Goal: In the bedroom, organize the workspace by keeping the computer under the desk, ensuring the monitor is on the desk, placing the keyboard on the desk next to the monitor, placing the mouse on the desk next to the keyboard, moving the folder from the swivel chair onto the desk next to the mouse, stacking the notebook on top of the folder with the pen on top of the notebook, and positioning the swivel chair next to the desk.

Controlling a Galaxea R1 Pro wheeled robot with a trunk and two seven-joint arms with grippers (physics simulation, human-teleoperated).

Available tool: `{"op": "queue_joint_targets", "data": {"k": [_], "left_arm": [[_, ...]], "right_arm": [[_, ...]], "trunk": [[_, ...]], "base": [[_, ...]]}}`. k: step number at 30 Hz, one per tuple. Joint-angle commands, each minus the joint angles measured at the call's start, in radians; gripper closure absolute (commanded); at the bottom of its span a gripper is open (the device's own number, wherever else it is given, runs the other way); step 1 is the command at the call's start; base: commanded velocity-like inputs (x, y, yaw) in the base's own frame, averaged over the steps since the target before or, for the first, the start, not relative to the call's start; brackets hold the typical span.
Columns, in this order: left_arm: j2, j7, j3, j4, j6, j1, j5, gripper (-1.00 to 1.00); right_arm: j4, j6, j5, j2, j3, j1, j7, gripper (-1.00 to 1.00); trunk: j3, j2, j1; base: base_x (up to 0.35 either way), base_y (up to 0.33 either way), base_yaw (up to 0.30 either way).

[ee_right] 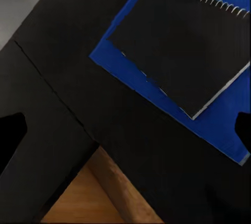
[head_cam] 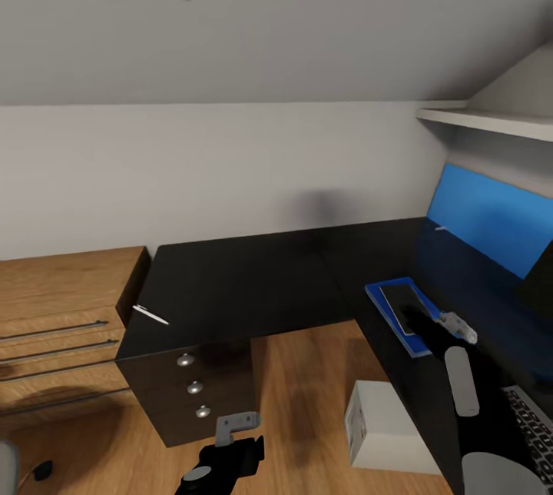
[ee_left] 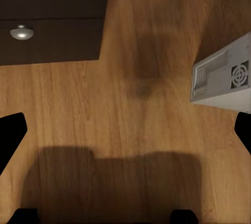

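Corner surface with things lying along both wings

The notebook (head_cam: 405, 303) is lying on the folder (head_cam: 384, 297), which is resting on the right wing of the surface (head_cam: 253, 280); the pen (head_cam: 150, 315) is lying well apart at the left wing's front edge (above the drawers (head_cam: 192, 386)). The computer (head_cam: 384, 426) is standing on the floor under the right wing, and the keyboard (head_cam: 534, 422) is lying nearer along that wing.

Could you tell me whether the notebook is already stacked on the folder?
Yes: the notebook lies flat on the blue folder.
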Motion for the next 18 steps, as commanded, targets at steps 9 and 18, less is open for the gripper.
{"op": "queue_joint_targets", "data": {"k": [9, 18], "left_arm": [[0.001, 0.009, -0.005, 0.003, -0.001, -0.001, -0.004, -1.0], [0.002, 0.01, -0.006, 0.003, -0.002, -0.001, -0.006, -1.0]], "right_arm": [[-0.026, 0.013, 0.102, 0.038, 0.121, 0.0, -0.169, -1.0], [-0.098, 0.022, 0.116, 0.041, 0.299, 0.006, -0.283, -1.0]], "trunk": [[0.005, 0.013, -0.008], [0.005, 0.013, -0.008]], "base": [[0.0, 0.0, 0.0], [0.0, 0.0, 0.0]]}}
